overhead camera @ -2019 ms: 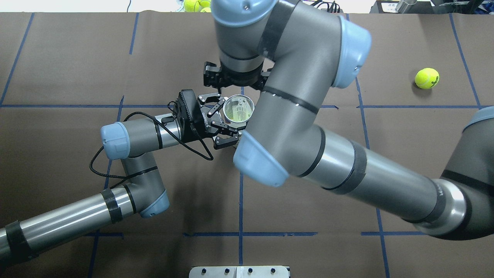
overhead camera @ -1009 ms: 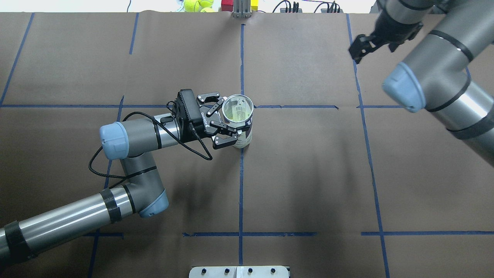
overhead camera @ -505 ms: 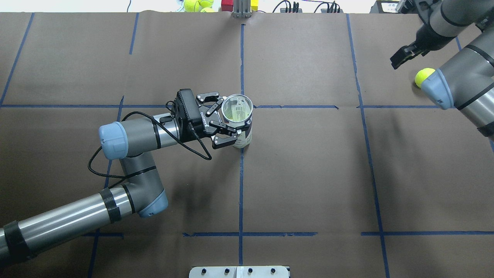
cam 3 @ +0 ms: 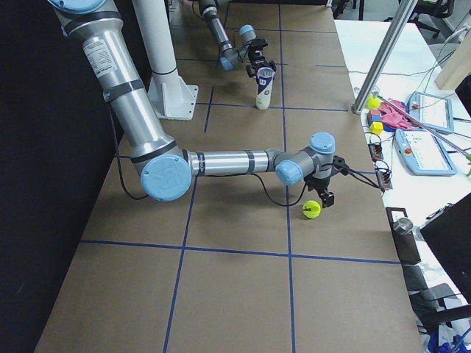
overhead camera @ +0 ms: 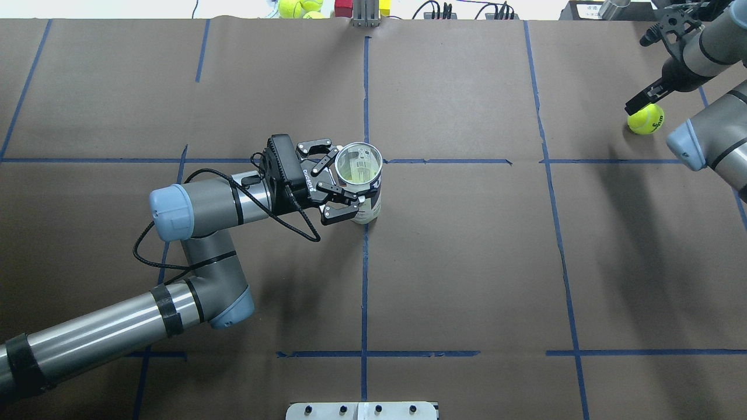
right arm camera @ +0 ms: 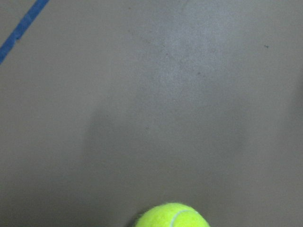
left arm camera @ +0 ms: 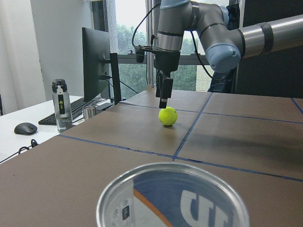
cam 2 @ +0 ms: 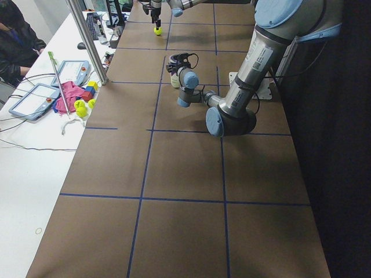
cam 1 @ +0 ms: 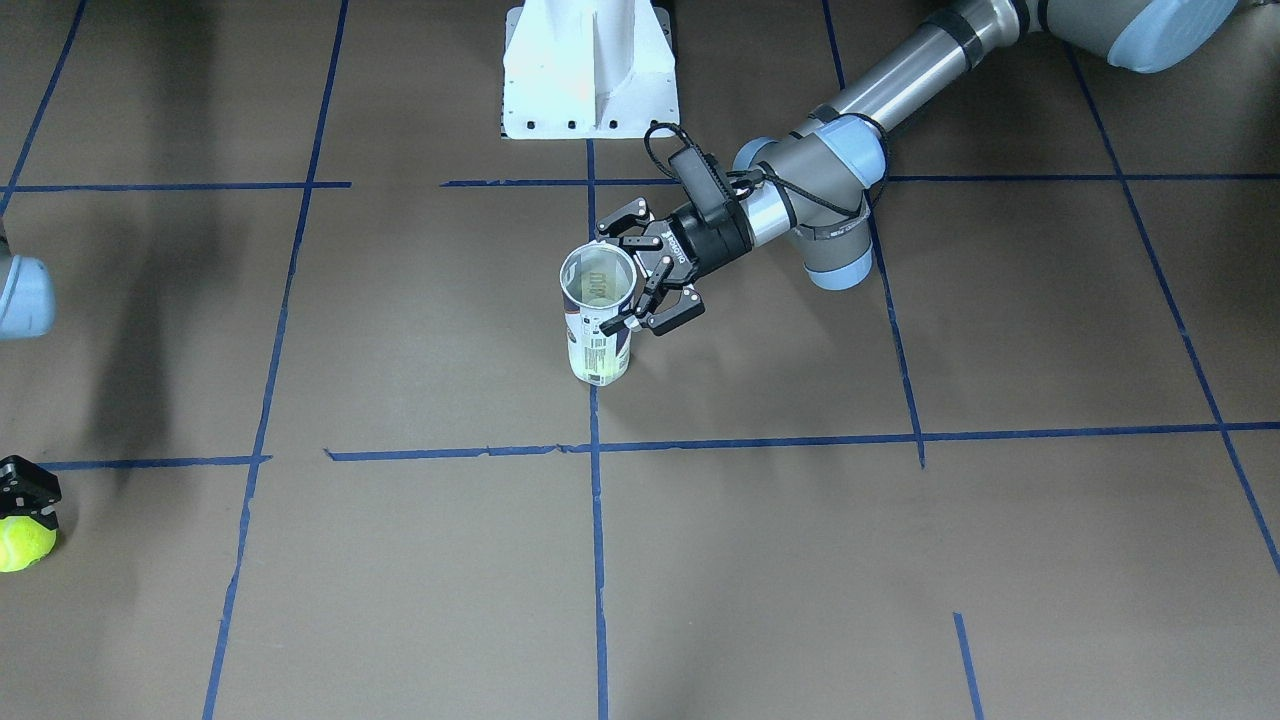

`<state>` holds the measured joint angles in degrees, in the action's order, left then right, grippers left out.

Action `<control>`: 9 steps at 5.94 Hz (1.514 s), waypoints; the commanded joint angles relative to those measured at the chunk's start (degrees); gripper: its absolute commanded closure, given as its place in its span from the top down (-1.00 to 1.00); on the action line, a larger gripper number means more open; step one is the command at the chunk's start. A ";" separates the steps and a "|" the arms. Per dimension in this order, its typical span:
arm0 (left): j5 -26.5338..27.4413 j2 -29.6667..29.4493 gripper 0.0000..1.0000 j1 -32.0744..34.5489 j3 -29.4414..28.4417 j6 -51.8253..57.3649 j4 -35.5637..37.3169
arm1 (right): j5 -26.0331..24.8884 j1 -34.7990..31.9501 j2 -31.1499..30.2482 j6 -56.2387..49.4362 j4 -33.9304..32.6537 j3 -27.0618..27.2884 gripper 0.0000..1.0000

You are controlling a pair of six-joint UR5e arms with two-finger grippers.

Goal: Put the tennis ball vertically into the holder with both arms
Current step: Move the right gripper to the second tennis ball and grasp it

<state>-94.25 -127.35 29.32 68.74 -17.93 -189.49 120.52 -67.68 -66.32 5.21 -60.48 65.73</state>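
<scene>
The holder point(overhead camera: 369, 205), a clear can with a white and navy label, stands upright at the table's centre, and something yellow-green shows at its bottom point(cam 1: 598, 372). My left gripper point(overhead camera: 344, 182) is shut on the holder from the side, just below its open rim point(left arm camera: 173, 198). A yellow tennis ball point(overhead camera: 645, 118) lies at the far right. My right gripper point(overhead camera: 639, 105) points down just above the ball and does not touch it; it looks open. The ball also shows in the front point(cam 1: 24, 544), left wrist point(left arm camera: 167, 116) and right wrist point(right arm camera: 173, 216) views.
Spare tennis balls point(overhead camera: 297, 7) and coloured blocks point(overhead camera: 344, 7) lie beyond the table's far edge. The white pedestal point(cam 1: 590, 70) stands at the robot's side. A metal post point(cam 3: 390, 51), tablets point(cam 3: 428, 151) and a seated person point(cam 2: 14, 40) are at the operators' side.
My right arm has swung from over the holder to the far right and come down over the loose ball. My left gripper and the holder have not moved.
</scene>
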 commanded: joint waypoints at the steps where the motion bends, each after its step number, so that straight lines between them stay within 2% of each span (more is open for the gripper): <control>1: 0.29 0.00 0.59 0.03 -0.01 0.00 0.00 | -0.20 0.17 -0.04 -0.46 1.24 -1.48 0.99; 4: 0.29 0.00 0.59 -0.06 -0.01 0.00 0.00 | -1.16 2.01 -0.21 -0.64 1.33 -2.89 0.98; 5: 0.29 0.00 0.59 0.03 -0.01 0.09 0.00 | -1.25 2.19 -0.48 -0.55 1.33 -2.89 0.58; 6: 0.29 0.00 0.59 -0.06 -0.01 0.00 -0.09 | -1.25 2.28 -1.09 -0.72 1.50 -2.80 -0.71; 8: 0.29 0.00 0.59 -0.06 -0.01 0.00 -0.09 | -0.12 1.50 0.39 1.28 1.07 -0.97 -0.83; 9: 0.29 0.00 0.59 -0.06 -0.01 0.00 -0.09 | 3.46 1.49 1.01 7.82 0.45 2.35 -0.83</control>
<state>-93.96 -127.36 29.27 68.73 -17.93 -189.56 121.35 -66.02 -65.97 8.31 -59.53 65.52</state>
